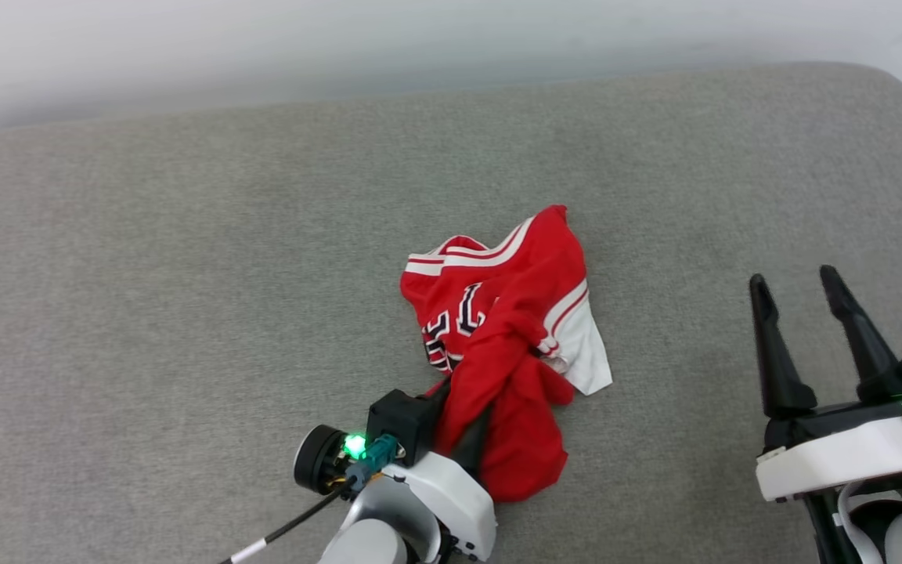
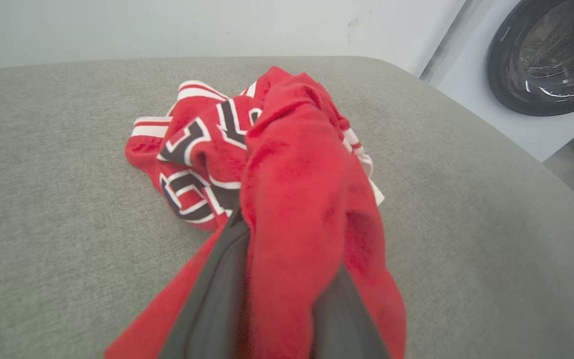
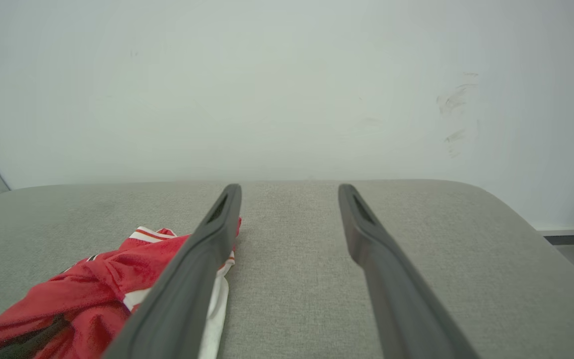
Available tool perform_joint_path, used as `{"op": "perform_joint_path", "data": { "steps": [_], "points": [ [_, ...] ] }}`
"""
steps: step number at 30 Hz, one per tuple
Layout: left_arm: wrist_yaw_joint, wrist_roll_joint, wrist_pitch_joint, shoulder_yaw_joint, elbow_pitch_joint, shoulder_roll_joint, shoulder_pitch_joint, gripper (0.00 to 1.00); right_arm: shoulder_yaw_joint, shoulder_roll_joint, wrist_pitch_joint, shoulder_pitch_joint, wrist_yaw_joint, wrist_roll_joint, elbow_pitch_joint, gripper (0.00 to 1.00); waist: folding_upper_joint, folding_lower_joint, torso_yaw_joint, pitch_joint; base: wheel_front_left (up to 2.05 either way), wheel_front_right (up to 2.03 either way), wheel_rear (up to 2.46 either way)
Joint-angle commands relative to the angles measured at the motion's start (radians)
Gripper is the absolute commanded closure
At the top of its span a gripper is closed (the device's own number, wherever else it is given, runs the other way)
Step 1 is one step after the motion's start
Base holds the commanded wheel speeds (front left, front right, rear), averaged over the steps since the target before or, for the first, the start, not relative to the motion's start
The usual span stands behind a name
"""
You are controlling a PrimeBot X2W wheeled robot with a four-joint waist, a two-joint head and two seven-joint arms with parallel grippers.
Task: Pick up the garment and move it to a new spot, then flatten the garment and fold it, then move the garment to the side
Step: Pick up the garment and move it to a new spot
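Red with white trim, the garment [image 1: 498, 313] lies crumpled in a heap a little right of the middle of the head view, on the grey fabric-covered tabletop [image 1: 185, 274]. Its striped collar edge points toward the top of the frame. Black lettering outlined in white shows on the left part of the heap, and a white sleeve [image 1: 584, 352] with red stripes sticks out at its right. A long red fold runs from the heap down toward the lower middle of the frame, where it meets the left gripper [image 1: 457, 427].

In the left wrist view that fold drapes over and between the two dark fingers [image 2: 217, 299], filling the gap and hiding their tips, so I cannot tell whether they are pinching the cloth or only lying in it. A green light [image 1: 355, 445] glows on the left wrist, beside a black cable.

At the lower right of the head view, well apart from the garment, is the right gripper [image 1: 793, 278]. Its fingers [image 1: 772, 352] are spread wide with nothing between them, pointing up the frame above bare tabletop. In the right wrist view the garment sits at the lower left, partly behind one finger.

A pale wall [image 3: 287, 89] rises behind the far edge of the tabletop. At the upper right of the left wrist view is the dark round door of a washing machine [image 2: 546, 55].
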Motion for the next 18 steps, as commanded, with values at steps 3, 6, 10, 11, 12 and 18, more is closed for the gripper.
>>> {"op": "perform_joint_path", "data": {
  "steps": [3,6,10,11,12,18],
  "points": [
    [0.0,-0.015,-0.054,-0.025,-0.028,-0.001,-0.01,0.0,-0.016,0.0,0.004,0.002,-0.001,-0.007,0.001,0.0,0.0,-0.0001,0.034,-0.029,0.0,0.0,0.0],
    [0.011,-0.032,-0.102,-0.035,-0.073,-0.001,-0.022,0.0,-0.024,0.0,0.013,0.018,-0.001,-0.015,0.005,0.0,0.0,-0.0001,0.058,-0.062,0.0,0.0,0.0],
    [0.033,-0.037,-0.134,-0.02,-0.133,0.0,-0.02,0.0,-0.03,0.0,0.026,0.046,-0.001,-0.018,0.004,0.0,0.0,-0.0001,0.083,-0.107,0.0,0.0,0.0],
    [0.04,-0.037,-0.139,-0.009,-0.145,0.001,-0.016,0.0,-0.033,0.0,0.031,0.052,-0.001,-0.02,0.003,0.0,0.0,-0.0001,0.088,-0.115,0.0,0.0,0.0],
    [0.047,-0.039,-0.142,0.004,-0.154,0.006,-0.012,0.0,-0.034,0.0,0.033,0.059,-0.001,-0.019,0.002,0.0,0.0,-0.0001,0.092,-0.123,0.0,0.0,0.0],
    [0.104,-0.04,-0.151,0.115,-0.181,0.075,0.029,0.0,-0.041,0.0,0.046,0.097,-0.001,-0.005,0.002,0.0,0.0,-0.0001,0.107,-0.154,0.0,0.0,0.0]
  ]
}}
